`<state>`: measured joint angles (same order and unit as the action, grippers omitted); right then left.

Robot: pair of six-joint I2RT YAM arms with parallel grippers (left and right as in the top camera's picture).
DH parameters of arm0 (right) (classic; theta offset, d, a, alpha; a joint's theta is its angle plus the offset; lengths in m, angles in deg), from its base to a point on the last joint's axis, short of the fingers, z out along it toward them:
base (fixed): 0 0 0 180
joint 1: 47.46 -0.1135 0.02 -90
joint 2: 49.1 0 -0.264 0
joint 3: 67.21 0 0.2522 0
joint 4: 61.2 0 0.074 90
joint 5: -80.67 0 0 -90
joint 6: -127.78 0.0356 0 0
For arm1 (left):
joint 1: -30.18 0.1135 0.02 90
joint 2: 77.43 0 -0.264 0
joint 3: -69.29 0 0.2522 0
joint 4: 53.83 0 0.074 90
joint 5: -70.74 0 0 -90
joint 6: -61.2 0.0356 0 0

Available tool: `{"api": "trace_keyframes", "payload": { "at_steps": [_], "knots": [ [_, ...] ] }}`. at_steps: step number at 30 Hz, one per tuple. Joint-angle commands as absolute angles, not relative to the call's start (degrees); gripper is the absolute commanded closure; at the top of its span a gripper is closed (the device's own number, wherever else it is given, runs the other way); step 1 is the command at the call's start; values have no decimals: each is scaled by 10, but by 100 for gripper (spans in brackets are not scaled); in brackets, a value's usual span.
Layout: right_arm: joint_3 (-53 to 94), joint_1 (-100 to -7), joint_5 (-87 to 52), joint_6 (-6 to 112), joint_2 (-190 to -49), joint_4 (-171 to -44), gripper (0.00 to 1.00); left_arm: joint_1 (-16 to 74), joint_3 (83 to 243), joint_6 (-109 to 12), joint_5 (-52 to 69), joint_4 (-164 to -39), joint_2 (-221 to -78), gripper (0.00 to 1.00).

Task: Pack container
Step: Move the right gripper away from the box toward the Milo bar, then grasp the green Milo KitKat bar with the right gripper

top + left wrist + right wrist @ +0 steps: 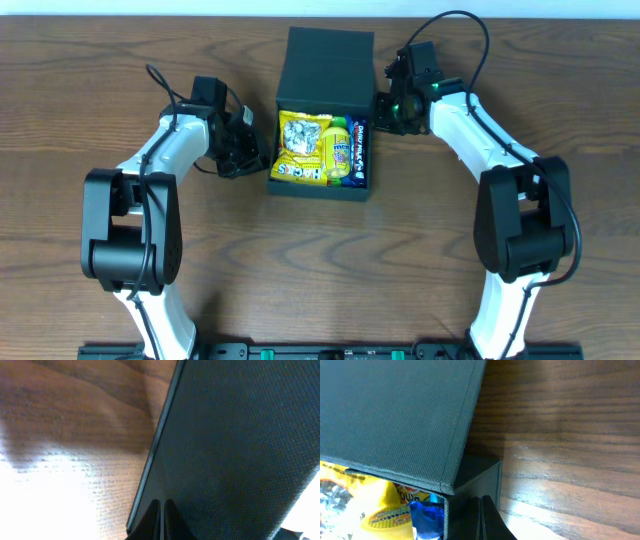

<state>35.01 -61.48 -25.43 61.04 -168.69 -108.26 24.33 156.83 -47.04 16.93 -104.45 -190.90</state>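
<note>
Tabletop [80, 60] overhead reveals snacks [305, 148] in container [328, 70]; wrist views show left hand [161, 506], right hand [481, 504] closed.

Both arms reach forward and bend inward at the elbows. The left end effector [243, 150] and the right end effector [387, 108] face each other, fingers pressed together.

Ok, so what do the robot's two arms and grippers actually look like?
Both match: the left arm and right arm have white rounded shells between bulky black joint housings, with a thin black cable looping off each wrist. The left gripper and right gripper are black; a green light glows on the right one.
</note>
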Motion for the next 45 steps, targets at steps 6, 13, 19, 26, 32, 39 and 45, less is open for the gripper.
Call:
{"api": "trace_keyframes", "payload": {
  "at_steps": [6, 13, 19, 26, 32, 39, 45],
  "knots": [
    [361, -629, -262, 613, -1684, -1077, 99, 236, 1561, -477, 193, -1057, -1914, 94],
    [414, -586, -181, 545, -1675, -1170, 99, 263, 1562, -476, 143, -1064, -1904, 94],
    [491, -536, -32, 390, -1673, -1271, 57, 300, 1563, -458, 142, -1060, -1865, 94],
    [480, -471, 1, 275, -1673, -1304, 42, 310, 1563, -440, 117, -1037, -1802, 94],
    [458, -432, -90, 198, -1673, -1305, 42, 309, 1563, -440, 118, -1017, -1786, 94],
    [389, -434, -91, 169, -1673, -1281, 49, 309, 1563, -441, 118, -1012, -1787, 94],
    [351, -435, -113, 169, -1673, -1268, 51, 309, 1563, -442, 119, -1012, -1787, 94]
  ]
}}
